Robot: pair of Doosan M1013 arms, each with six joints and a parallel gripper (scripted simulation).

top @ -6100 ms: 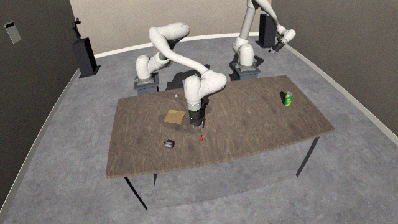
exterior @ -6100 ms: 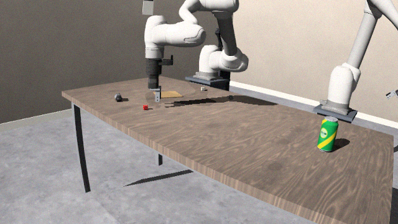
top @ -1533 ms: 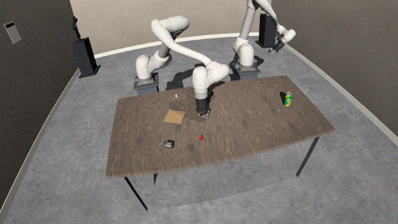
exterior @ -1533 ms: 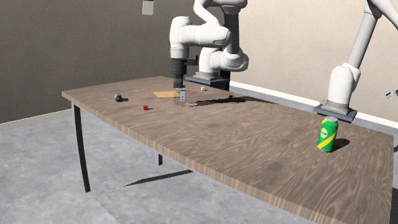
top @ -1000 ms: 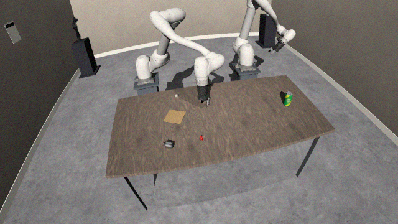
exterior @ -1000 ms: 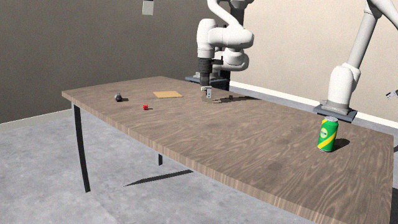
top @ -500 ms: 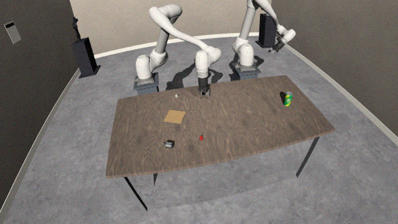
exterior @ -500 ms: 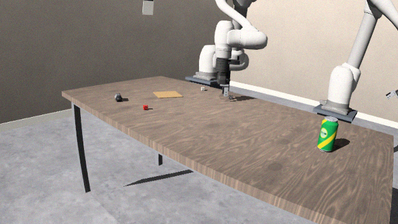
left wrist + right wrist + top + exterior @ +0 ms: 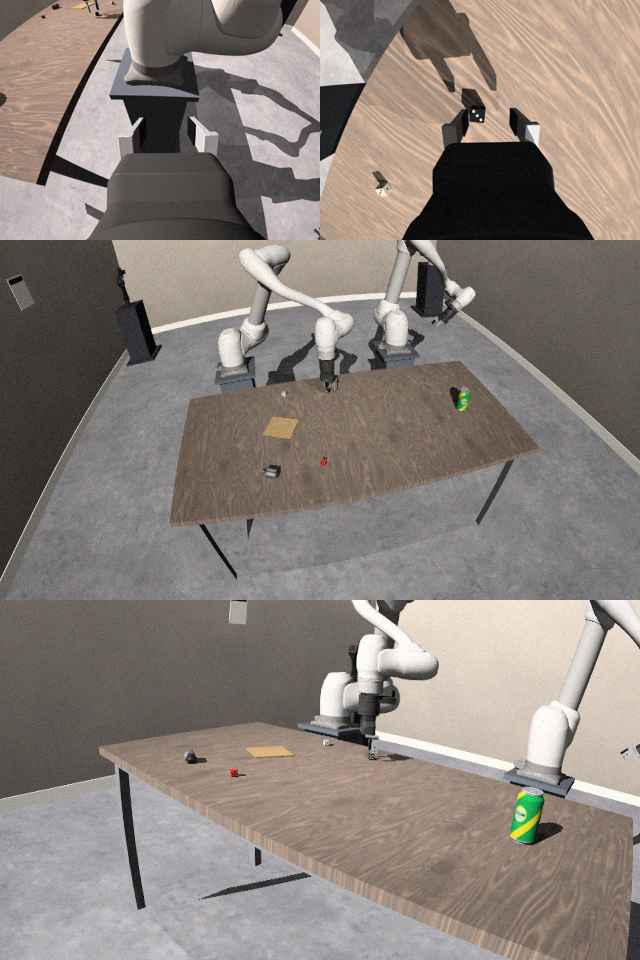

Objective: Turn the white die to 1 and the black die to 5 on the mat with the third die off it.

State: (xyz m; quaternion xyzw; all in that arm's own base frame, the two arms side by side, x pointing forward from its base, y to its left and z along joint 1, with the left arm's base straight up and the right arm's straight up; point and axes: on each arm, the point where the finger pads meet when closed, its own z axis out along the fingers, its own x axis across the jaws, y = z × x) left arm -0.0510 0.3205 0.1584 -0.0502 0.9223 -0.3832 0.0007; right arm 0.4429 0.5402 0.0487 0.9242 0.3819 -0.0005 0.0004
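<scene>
Right pincer (image 9: 331, 387) (image 9: 372, 754) (image 9: 92, 6) (image 9: 489, 122) is hovering low over the surface (image 9: 375, 425) (image 9: 400, 800) (image 9: 51, 51) (image 9: 552, 77), fingers standing apart. Black die (image 9: 371, 757) (image 9: 96, 13) (image 9: 477, 114) is resting beneath, nearer one finger, showing three pips to the wrist camera; contact: cannot tell. White die (image 9: 284, 394) (image 9: 326, 743) (image 9: 112, 2) (image 9: 383, 189) is lying off the mat (image 9: 281, 427) (image 9: 270, 751) (image 9: 82, 5), showing three-pip and one-pip faces. Red die (image 9: 324, 461) (image 9: 234, 772) (image 9: 43, 16) is also sitting off the mat. Left pincer (image 9: 436, 322) (image 9: 629, 752) (image 9: 166, 131) is hanging beyond the surface, fingers apart, holding nothing.
</scene>
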